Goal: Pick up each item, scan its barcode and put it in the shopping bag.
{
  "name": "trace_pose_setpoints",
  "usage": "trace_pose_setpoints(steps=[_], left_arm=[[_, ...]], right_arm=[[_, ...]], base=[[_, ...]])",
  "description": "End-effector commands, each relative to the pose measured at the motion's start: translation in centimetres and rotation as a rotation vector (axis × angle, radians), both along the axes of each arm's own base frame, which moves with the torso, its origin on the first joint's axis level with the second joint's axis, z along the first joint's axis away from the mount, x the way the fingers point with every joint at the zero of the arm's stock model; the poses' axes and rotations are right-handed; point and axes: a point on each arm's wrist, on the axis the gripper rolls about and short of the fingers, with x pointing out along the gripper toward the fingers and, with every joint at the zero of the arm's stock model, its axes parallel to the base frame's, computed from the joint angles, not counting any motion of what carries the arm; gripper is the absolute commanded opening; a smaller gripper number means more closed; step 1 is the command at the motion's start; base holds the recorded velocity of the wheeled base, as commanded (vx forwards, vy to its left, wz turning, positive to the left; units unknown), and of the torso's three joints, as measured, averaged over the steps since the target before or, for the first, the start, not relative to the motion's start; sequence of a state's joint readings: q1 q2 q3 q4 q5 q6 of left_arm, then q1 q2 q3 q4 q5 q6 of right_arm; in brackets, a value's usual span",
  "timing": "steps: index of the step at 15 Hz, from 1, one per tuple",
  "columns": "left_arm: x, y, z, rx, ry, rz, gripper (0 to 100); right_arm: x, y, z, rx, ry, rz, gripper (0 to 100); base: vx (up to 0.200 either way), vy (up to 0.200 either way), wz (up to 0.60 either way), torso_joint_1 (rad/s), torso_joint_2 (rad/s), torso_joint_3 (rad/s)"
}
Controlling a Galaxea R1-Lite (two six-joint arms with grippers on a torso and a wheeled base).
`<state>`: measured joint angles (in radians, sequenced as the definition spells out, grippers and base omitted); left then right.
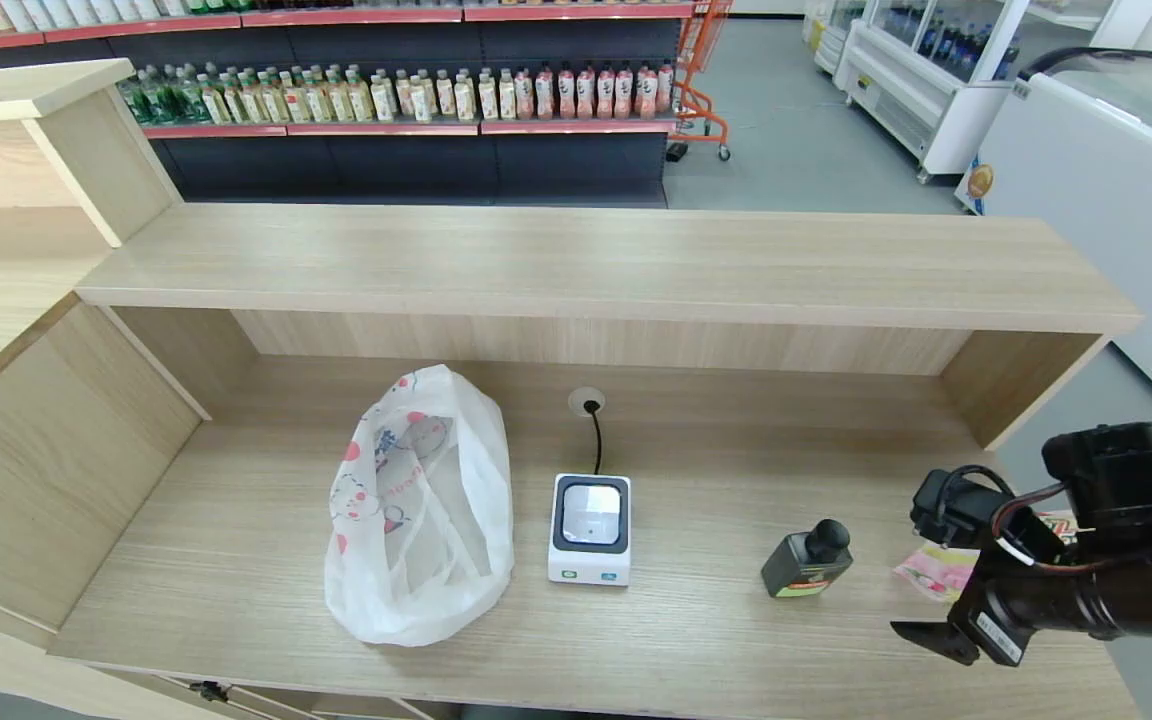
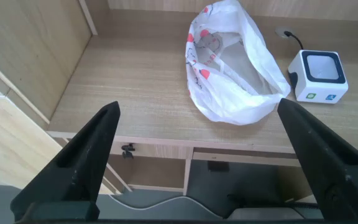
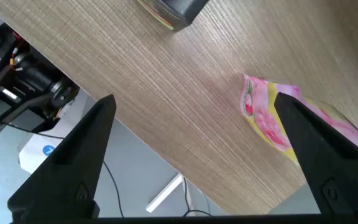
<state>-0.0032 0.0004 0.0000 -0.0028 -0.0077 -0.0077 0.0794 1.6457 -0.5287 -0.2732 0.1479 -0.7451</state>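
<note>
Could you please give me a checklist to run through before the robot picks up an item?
1. Right end effector open: ok.
2. Left end effector open: ok.
3. Pink packet flat on the counter, nothing on top of it: ok.
4. Scanner window uncovered: ok.
5. Shopping bag mouth gaping: ok.
6. Barcode side of the dark bottle known: cannot tell.
</note>
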Motion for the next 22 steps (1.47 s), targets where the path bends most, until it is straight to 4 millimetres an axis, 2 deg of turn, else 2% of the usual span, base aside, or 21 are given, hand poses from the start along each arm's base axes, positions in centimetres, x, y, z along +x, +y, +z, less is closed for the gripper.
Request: trace_pose_setpoints(steps=[1, 5, 10, 15, 18, 19, 22], left_arm=[[0.0, 0.0, 0.0, -0.002, -0.001, 0.0, 100], [0.0, 0.0, 0.0, 0.0, -0.001, 0.0, 100], [0.0, 0.0, 0.0, 0.0, -0.001, 0.0, 100], [0.0, 0.0, 0.0, -0.002, -0.001, 0.0, 100], [0.0, 0.0, 0.0, 0.0, -0.001, 0.0, 100], [0.0, 0.0, 0.0, 0.0, -0.001, 0.0, 100], [0.0, 0.0, 0.0, 0.0, -0.001, 0.0, 100]], right_arm=[[1.7, 0.3, -2.1, -0.004, 0.064, 0.008, 100], [4.2, 1.4, -3.3, 0.026, 0.063, 0.055, 100], [7.0, 3.4, -3.7, 0.068, 0.036, 0.134, 100], [8.4, 5.5, -5.0, 0.083, -0.002, 0.195, 100], [8.5, 5.9, -5.1, 0.116, -0.001, 0.235, 100], [8.5, 5.9, -5.2, 0.114, 0.002, 0.235, 0], [8.5, 5.8, -5.2, 0.113, 0.0, 0.231, 0]], base=[[0.0, 0.0, 0.0, 0.0, 0.0, 0.0], [0.0, 0.0, 0.0, 0.0, 0.0, 0.0], [0.0, 0.0, 0.0, 0.0, 0.0, 0.0], [0.0, 0.0, 0.0, 0.0, 0.0, 0.0], [0.0, 0.0, 0.0, 0.0, 0.0, 0.0], [0.0, 0.0, 0.0, 0.0, 0.0, 0.0], [0.0, 0.0, 0.0, 0.0, 0.0, 0.0]])
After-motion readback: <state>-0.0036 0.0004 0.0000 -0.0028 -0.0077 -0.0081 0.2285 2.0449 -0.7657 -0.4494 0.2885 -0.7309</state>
